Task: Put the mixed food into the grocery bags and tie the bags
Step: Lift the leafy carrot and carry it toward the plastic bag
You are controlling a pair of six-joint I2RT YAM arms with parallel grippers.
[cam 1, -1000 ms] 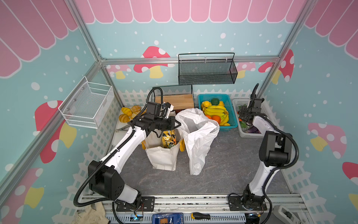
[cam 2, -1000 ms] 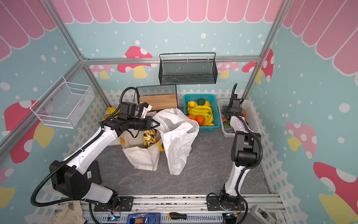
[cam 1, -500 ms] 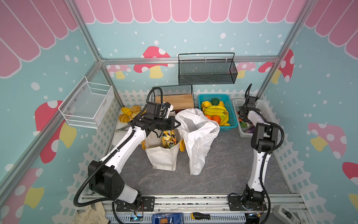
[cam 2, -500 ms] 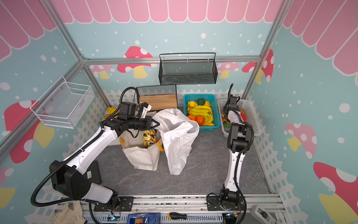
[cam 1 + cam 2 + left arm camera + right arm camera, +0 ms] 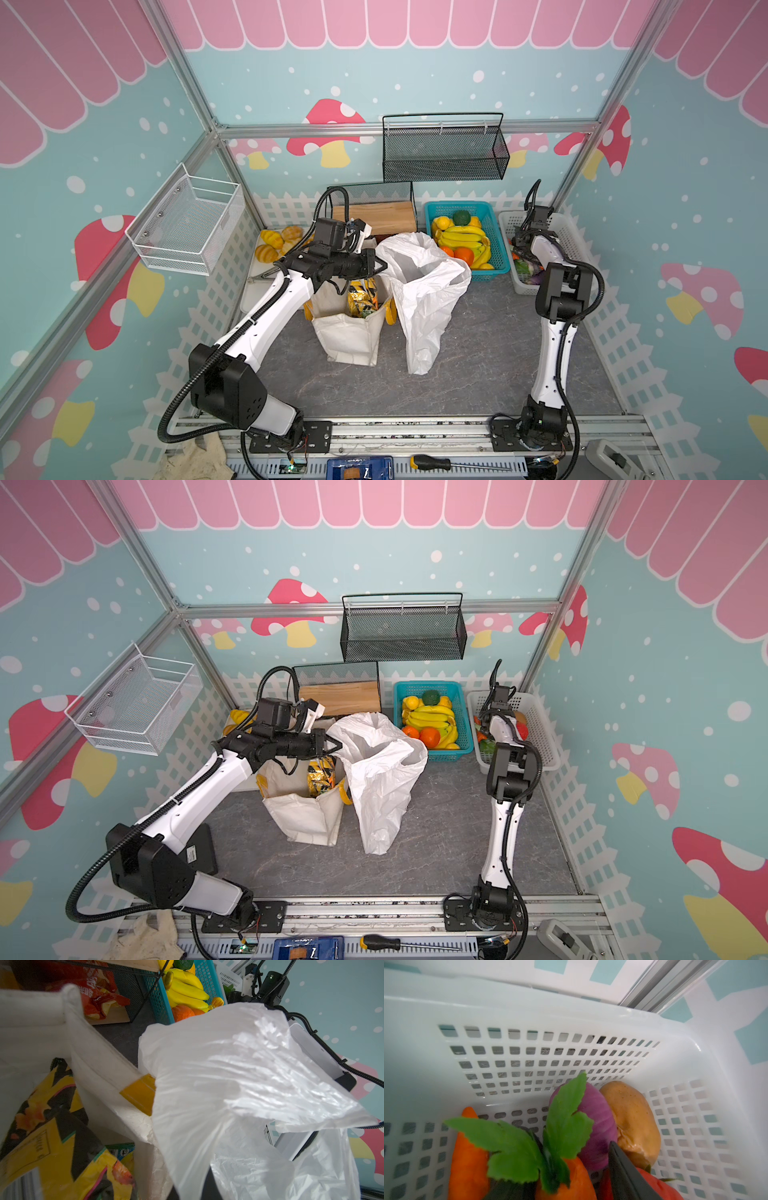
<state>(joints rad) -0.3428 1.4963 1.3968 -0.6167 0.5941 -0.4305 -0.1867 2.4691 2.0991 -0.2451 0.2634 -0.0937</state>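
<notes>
Cream tote (image 5: pixel 349 340), one, white bag (image 5: pixel 424 316), one

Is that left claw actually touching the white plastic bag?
Touching. In both top views the left gripper is shut on the rim of the white plastic bag.

Both arms share one build: glossy white link shells w/ matte black joint housings. The left arm (image 5: pixel 274 309) has small dark screw holes along its white forearm. At the far end from the left pincer (image 5: pixel 379 266) sits a boxy black shoulder housing (image 5: pixel 226 390), w/ a black corrugated hose (image 5: pixel 166 415) looping out beside it. Just behind the pincer: black camera block + white bracket. The right arm (image 5: pixel 547 365) has a black elbow block (image 5: pixel 561 291) w/ thin black cable curving round it. Black base plates (image 5: pixel 318 432).
</notes>
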